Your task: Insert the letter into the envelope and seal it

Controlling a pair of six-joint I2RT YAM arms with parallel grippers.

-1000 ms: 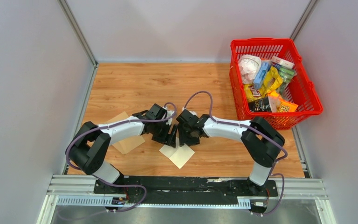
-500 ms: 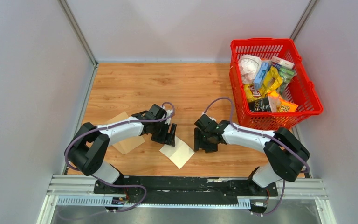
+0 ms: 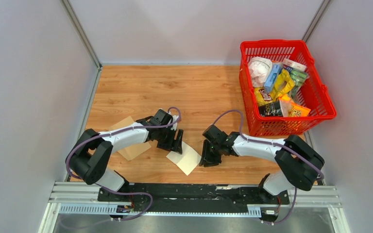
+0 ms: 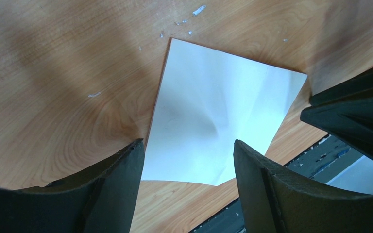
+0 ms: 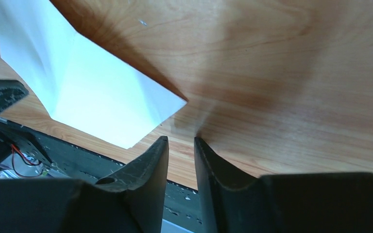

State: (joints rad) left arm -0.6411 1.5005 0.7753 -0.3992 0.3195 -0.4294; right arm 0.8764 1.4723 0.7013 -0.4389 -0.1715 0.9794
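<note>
The letter (image 3: 187,158) lies flat on the wooden table near the front edge, pale and creased. It also shows in the left wrist view (image 4: 218,116) and the right wrist view (image 5: 87,92). The tan envelope (image 3: 128,150) lies to its left, partly hidden under my left arm. My left gripper (image 3: 177,141) hovers over the letter's far left edge, open and empty, and the sheet shows between its fingers (image 4: 111,189). My right gripper (image 3: 208,158) is just right of the letter, off the sheet. Its jaws are almost closed with a narrow gap (image 5: 180,138) and hold nothing.
A red basket (image 3: 320,92) filled with snack packets and boxes stands at the back right. Grey walls close in the table on the left, back and right. The black base rail (image 3: 189,191) runs along the near edge, close to the letter's front corner.
My right gripper has pulled away from the letter's far corner, moving right and toward the near edge. My left gripper has stayed at the letter. The letter has not moved.
</note>
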